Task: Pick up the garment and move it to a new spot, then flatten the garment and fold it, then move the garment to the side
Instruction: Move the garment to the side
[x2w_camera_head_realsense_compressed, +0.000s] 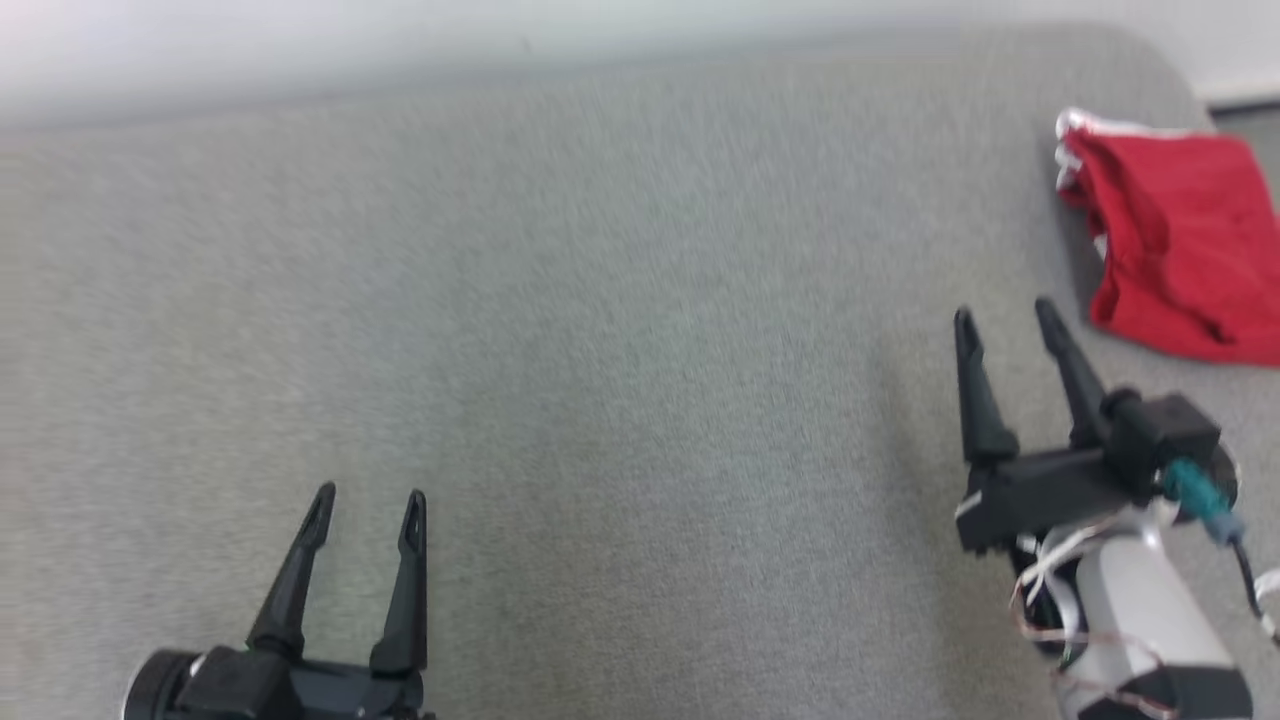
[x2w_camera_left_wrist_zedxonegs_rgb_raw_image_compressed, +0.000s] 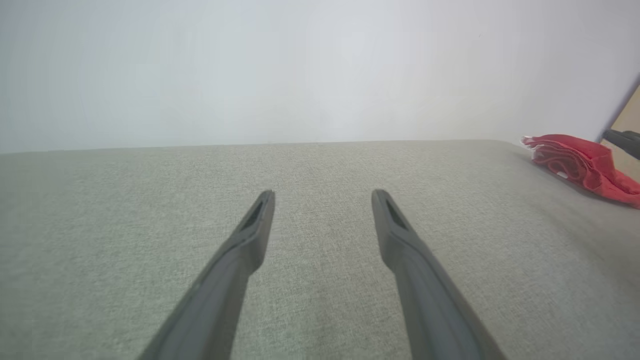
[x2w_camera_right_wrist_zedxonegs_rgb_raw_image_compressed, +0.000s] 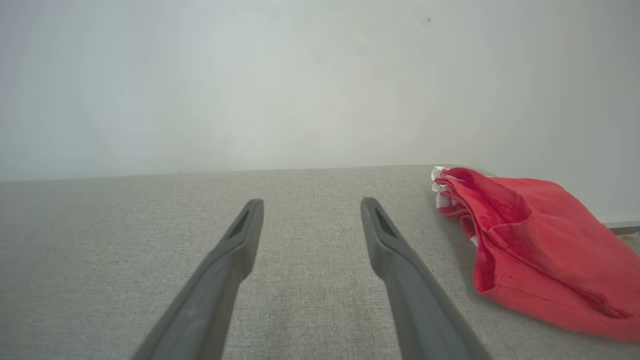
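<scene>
Lying folded at the far right corner of the grey cloth-covered surface (x2w_camera_head_realsense_compressed: 600, 350): one red garment (x2w_camera_head_realsense_compressed: 1180, 240) with white trim along its left end. Layers stacked, edges roughly aligned, near edge slightly rumpled. Nothing rests on it and nothing touches it. Seen low from the left wrist view as a flat red stack (x2w_camera_left_wrist_zedxonegs_rgb_raw_image_compressed: 580, 160) at the surface's far right; seen from the right wrist view as a folded wedge (x2w_camera_right_wrist_zedxonegs_rgb_raw_image_compressed: 540, 240) just right of the fingers.

Right gripper (x2w_camera_head_realsense_compressed: 1005, 315): near the surface's right edge, close to the garment's near left side but apart from it. Fingers spread, nothing between them (x2w_camera_right_wrist_zedxonegs_rgb_raw_image_compressed: 311, 201). Pale forearm (x2w_camera_head_realsense_compressed: 1140, 600) behind it carries loose white and red wiring and a teal plug (x2w_camera_head_realsense_compressed: 1195, 495).

Left gripper (x2w_camera_head_realsense_compressed: 370, 494): at the near edge, left of centre, well apart from the garment. Fingers spread and empty (x2w_camera_left_wrist_zedxonegs_rgb_raw_image_compressed: 324, 195), pointing toward the far edge.

Backdrop: plain pale wall (x2w_camera_right_wrist_zedxonegs_rgb_raw_image_compressed: 320, 75) beyond the far edge.
</scene>
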